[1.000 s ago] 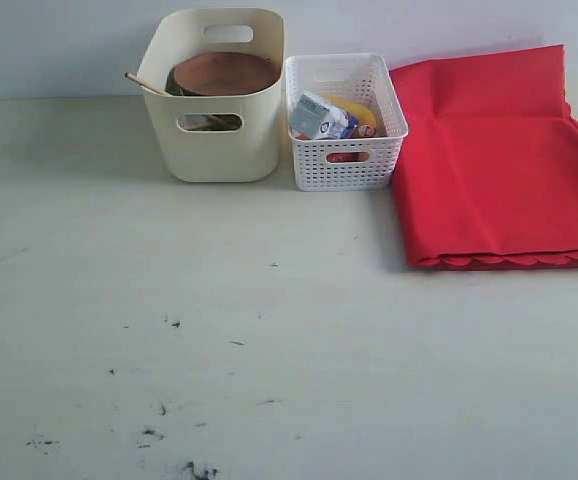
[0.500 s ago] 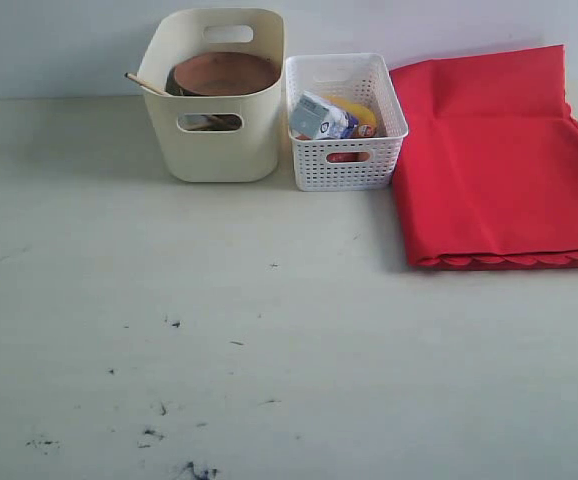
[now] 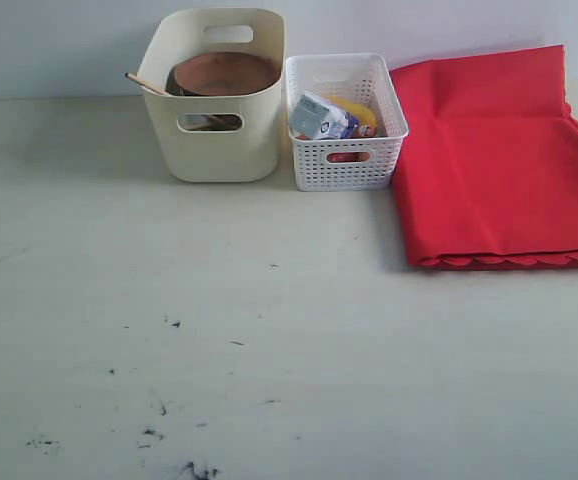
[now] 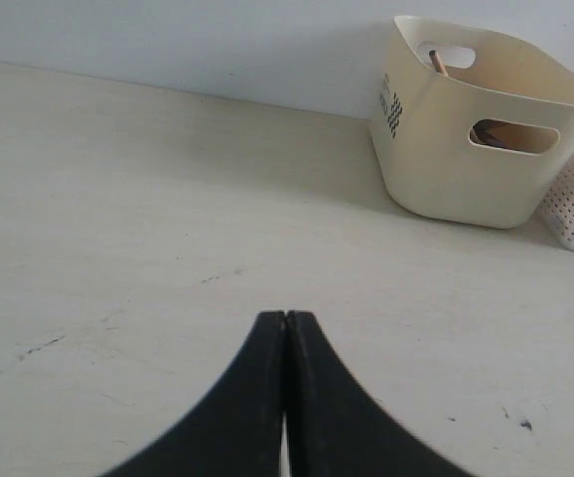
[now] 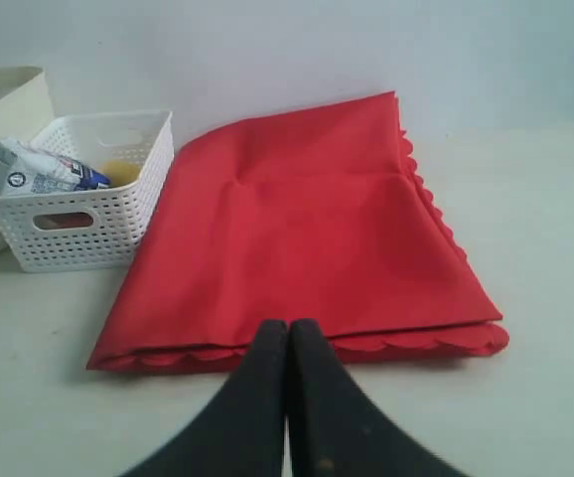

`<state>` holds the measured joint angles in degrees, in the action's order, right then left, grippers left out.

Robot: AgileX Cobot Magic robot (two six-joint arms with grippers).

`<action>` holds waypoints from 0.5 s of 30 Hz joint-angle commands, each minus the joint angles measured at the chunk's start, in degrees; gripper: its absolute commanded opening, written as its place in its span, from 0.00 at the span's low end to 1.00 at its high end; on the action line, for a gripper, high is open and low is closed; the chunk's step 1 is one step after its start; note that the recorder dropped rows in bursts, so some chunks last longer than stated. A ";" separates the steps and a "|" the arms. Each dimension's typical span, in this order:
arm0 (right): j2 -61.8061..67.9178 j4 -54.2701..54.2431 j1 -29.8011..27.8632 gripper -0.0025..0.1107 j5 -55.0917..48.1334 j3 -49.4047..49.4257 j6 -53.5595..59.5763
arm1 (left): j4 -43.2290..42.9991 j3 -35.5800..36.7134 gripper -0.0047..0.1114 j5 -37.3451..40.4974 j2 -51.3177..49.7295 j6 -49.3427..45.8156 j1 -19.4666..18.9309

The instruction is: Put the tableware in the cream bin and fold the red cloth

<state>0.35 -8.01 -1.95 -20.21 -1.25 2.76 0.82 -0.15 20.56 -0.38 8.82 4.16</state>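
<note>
The cream bin (image 3: pixel 217 140) stands at the back of the table. A round brown wooden plate (image 3: pixel 225 73) lies in it, with a wooden stick (image 3: pixel 147 84) poking over its rim. The bin (image 4: pixel 466 169) also shows in the left wrist view, far from my left gripper (image 4: pixel 285 316), which is shut and empty. The red cloth (image 3: pixel 494 160) lies folded at the back right, its scalloped edge toward the front. My right gripper (image 5: pixel 288 324) is shut and empty high over the table, well away from the cloth (image 5: pixel 307 229). Neither gripper shows in the exterior view.
A white lattice basket (image 3: pixel 347 170) with a small milk carton (image 3: pixel 316 117) and food items stands between the bin and the cloth. The basket (image 5: pixel 78 229) also shows in the right wrist view. Dark specks mark the table (image 3: pixel 169 410) near the front.
</note>
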 commanded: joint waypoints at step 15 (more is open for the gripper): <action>-0.35 5.21 -0.05 0.02 1.56 1.25 -2.76 | -0.20 0.15 0.04 -0.12 0.38 0.25 -0.19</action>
<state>0.35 -3.27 -1.95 -19.83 -0.25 0.00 0.82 -0.15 20.56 -0.38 8.82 4.16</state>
